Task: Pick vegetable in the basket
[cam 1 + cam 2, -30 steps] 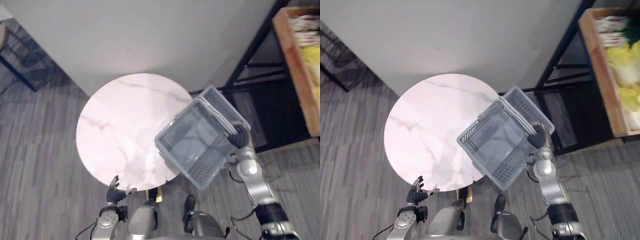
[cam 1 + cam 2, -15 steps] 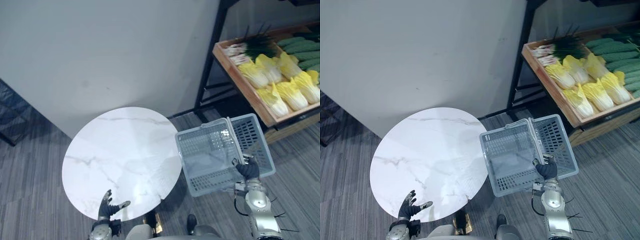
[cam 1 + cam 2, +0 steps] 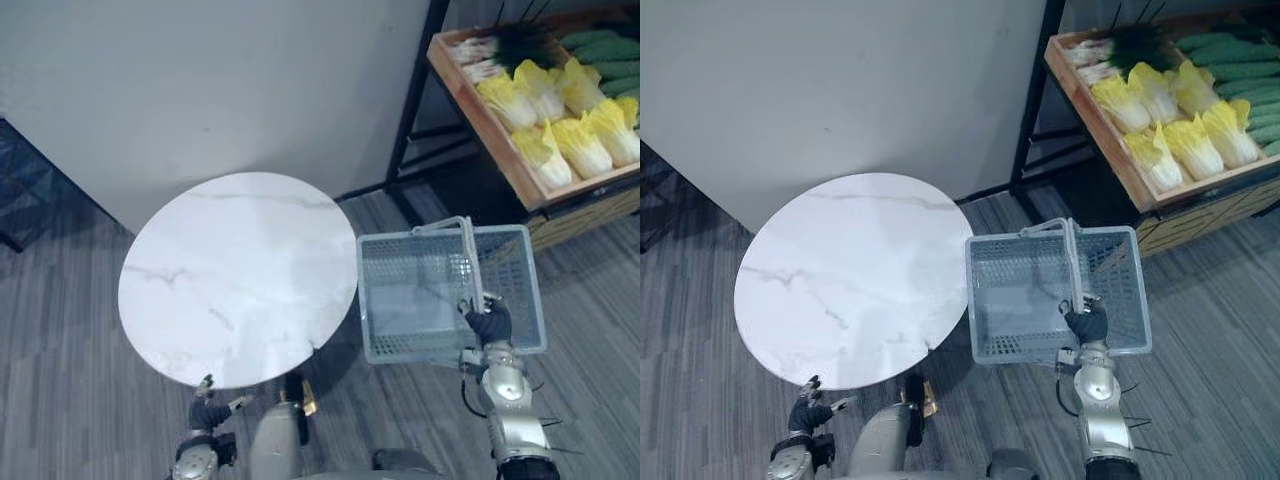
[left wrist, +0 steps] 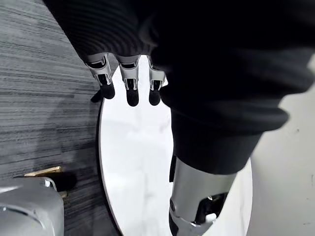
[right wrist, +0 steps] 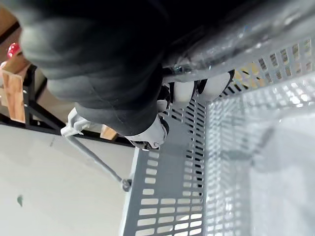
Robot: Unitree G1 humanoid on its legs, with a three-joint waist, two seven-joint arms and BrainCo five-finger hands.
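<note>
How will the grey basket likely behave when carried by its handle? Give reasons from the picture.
Probably light: the basket is empty, with perforated walls. Likely stiff: its rim looks straight though the right hand holds just the handle. It may swing or tip, since that grip sits near one edge.

A grocery shop, or a staged copy of one, is being shown. Beyond the round marble table (image 3: 235, 275) and to its right, produce is being displayed in a wooden crate (image 3: 480, 125), which is being carried by a black metal rack (image 3: 412, 100). Yellow-leaved cabbages (image 3: 583, 143), dark green cucumbers (image 3: 605, 45) and white-stalked greens (image 3: 475, 55) are being offered there in rows. Just right of the table a grey mesh shopping basket (image 3: 400, 255) is being held up. Around the table a grey plank floor (image 3: 60, 330) is being seen, and behind it a plain pale wall (image 3: 200, 80).
</note>
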